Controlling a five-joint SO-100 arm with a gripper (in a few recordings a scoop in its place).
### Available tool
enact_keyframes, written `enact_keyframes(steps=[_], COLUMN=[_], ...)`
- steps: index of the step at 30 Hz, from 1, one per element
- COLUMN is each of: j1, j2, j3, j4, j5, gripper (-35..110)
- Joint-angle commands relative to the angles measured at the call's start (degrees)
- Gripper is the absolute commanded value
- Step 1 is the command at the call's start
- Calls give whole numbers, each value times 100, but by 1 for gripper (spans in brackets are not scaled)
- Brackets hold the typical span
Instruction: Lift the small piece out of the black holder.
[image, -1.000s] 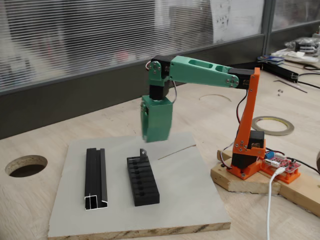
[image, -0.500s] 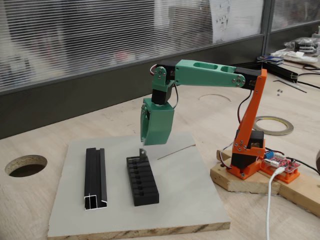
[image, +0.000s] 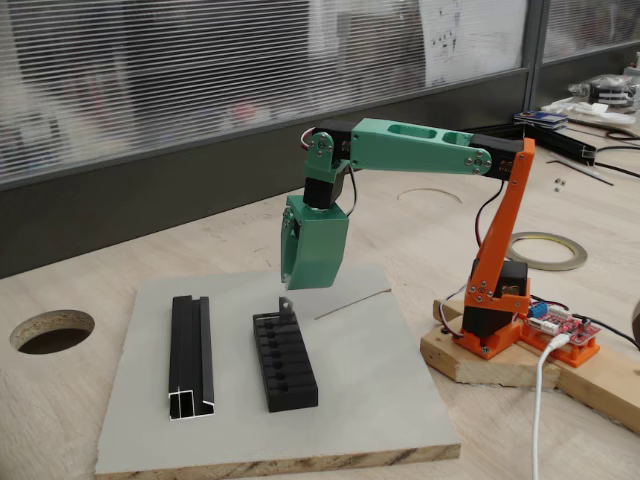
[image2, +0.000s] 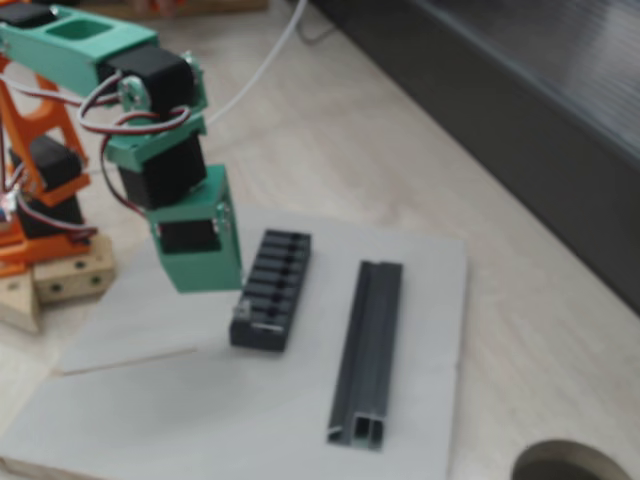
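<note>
Grey metal small piece (image: 287, 305) stands upright in the slotted black holder (image: 285, 362); end effector (image: 312, 280) state unclear.

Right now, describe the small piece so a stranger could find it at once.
On the grey board lie two black parts. Take the shorter slotted holder; at its end under the green gripper, the piece stands upright: a tiny grey metal tab, not the thin wire beside it.

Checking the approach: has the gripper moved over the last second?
No. The gripper has stayed in place by the black holder, hovering above the small piece.
</note>
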Motion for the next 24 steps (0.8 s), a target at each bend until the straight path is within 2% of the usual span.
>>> enact_keyframes(steps=[1, 16, 24], j1=[35, 35, -18], j2=[281, 352, 281], j3=[35, 26, 26], j4=[-9, -26, -220], j5=[97, 79, 79], gripper=[14, 15, 35])
